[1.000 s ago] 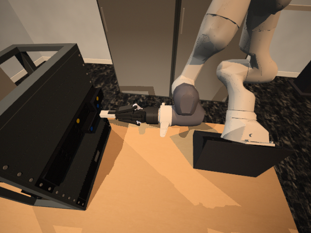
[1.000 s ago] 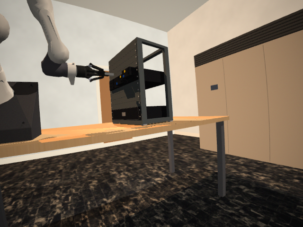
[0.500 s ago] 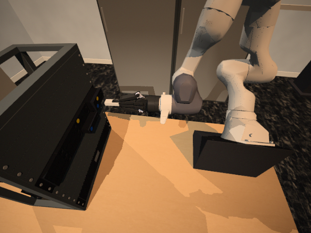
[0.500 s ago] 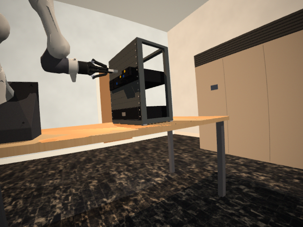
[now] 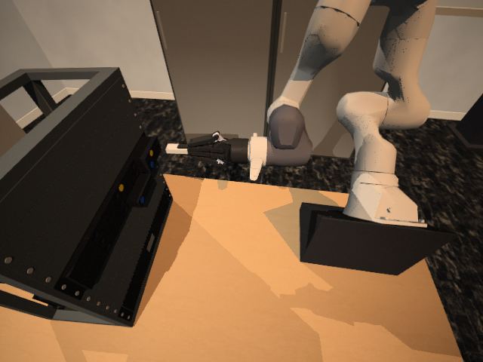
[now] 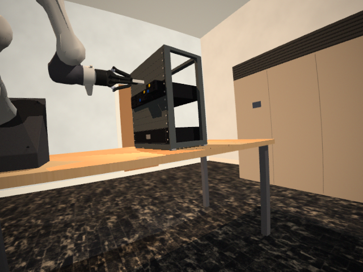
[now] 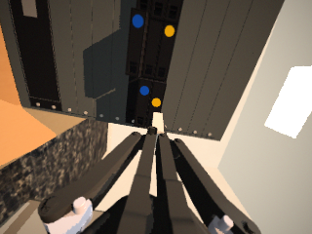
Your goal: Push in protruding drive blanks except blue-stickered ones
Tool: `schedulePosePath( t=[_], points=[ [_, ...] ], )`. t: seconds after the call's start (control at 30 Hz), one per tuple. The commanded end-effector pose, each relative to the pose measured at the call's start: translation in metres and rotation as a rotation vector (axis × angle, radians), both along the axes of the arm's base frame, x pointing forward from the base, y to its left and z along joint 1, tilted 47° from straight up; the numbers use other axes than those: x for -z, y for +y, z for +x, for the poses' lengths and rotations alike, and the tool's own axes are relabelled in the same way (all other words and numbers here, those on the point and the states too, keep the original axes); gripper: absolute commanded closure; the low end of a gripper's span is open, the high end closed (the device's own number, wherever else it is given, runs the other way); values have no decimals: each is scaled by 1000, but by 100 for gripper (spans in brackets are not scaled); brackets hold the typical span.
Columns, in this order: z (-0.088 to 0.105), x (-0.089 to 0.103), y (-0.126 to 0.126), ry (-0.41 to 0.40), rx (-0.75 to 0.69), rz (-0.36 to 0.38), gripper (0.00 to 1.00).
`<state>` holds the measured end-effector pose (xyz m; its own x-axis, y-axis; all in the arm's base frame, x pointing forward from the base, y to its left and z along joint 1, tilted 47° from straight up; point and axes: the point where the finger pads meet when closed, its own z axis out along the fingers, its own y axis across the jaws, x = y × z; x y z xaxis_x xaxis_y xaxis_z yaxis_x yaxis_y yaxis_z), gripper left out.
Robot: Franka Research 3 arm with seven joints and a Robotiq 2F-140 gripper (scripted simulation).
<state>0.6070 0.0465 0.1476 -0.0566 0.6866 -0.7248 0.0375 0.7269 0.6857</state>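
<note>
The black rack (image 5: 74, 194) stands on the wooden table at the left, its front facing the arm; it also shows in the exterior view (image 6: 167, 99). A dark row of drive blanks crosses its front. Two blanks carry yellow stickers (image 5: 151, 152) (image 5: 121, 188) and two carry blue stickers (image 5: 152, 164) (image 5: 142, 200). The blank with the lower blue sticker juts out of the front; the one with the lower yellow sticker sits deeper. My gripper (image 5: 171, 148) is shut on a pale peg. It lies level, pointing at the rack front, a short gap from the upper yellow sticker (image 7: 156, 102).
The arm's black base block (image 5: 366, 241) stands on the table at the right. A tall brown cabinet (image 5: 218, 65) stands behind the table. The table edge runs just under the gripper. The rack's lower front holds a dark panel with a small label (image 6: 148, 136).
</note>
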Motion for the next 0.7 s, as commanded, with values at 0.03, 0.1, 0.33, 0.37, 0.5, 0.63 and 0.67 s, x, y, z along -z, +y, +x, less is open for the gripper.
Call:
schedulePosePath(
  t=[0.03,0.1,0.33,0.37,0.5,0.63,0.67],
  points=[
    [0,3,1,12,-7,-2,100],
    [7,3,1,12,-7,-2,100],
    [33,5,2,12,-7,-2,100],
    [36,6,2,12,-7,-2,100],
    [37,6,2,12,-7,-3,100],
    [37,6,2,12,-7,-3,100],
    [37,6,2,12,-7,-3,100]
  ],
)
